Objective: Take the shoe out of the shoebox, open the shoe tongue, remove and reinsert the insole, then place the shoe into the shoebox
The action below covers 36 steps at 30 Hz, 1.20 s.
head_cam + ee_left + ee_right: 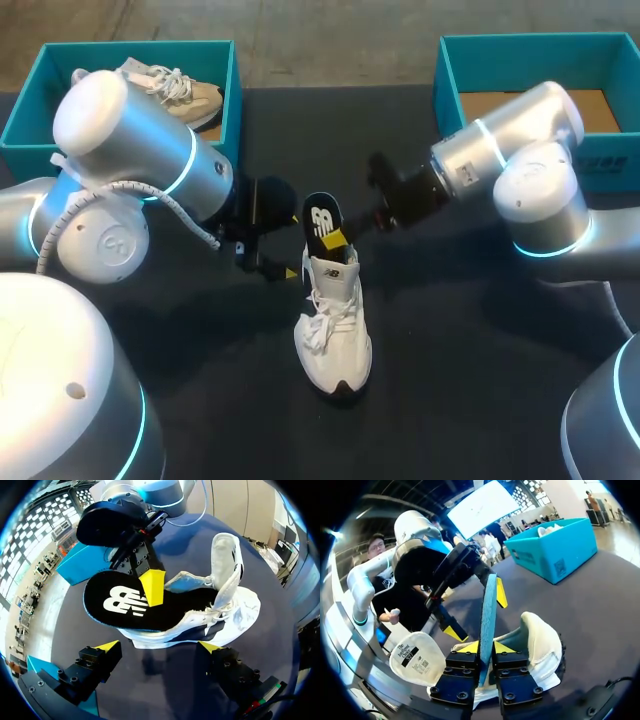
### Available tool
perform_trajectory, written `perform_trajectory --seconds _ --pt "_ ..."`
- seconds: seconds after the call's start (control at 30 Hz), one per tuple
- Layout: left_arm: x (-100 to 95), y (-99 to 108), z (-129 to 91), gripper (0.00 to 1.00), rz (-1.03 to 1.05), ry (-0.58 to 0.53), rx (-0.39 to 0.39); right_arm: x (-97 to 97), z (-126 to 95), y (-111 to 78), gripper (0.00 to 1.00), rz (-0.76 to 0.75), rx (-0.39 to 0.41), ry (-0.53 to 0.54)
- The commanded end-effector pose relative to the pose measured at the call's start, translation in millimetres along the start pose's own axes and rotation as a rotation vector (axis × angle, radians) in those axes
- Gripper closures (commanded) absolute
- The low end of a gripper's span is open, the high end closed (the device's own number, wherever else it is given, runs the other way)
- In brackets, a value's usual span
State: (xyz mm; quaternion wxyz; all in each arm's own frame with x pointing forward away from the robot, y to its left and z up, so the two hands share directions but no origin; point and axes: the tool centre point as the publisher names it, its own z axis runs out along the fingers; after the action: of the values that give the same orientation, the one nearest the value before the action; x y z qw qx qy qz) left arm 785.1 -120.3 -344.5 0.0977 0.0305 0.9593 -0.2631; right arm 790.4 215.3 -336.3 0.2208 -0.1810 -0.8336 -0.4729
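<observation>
Right wrist view: right gripper (484,649) pinches insole (488,607); left gripper (159,646) spread wide beside shoe (240,605).

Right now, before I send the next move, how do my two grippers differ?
The right gripper is shut on the insole, which is partly out of the shoe. The left gripper is open and holds nothing. The right is closed to the insole's thin edge, while the left is spread wide, with the shoe ahead of it. Both are at the shoe's heel end.
</observation>
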Motion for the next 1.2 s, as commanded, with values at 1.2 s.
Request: perform_trajectory --seconds 1.2 --pt "1.5 0 0 0.00 0.000 -0.003 -0.001 -1.0 6 2.1 0.85 -0.006 0.061 0.035"
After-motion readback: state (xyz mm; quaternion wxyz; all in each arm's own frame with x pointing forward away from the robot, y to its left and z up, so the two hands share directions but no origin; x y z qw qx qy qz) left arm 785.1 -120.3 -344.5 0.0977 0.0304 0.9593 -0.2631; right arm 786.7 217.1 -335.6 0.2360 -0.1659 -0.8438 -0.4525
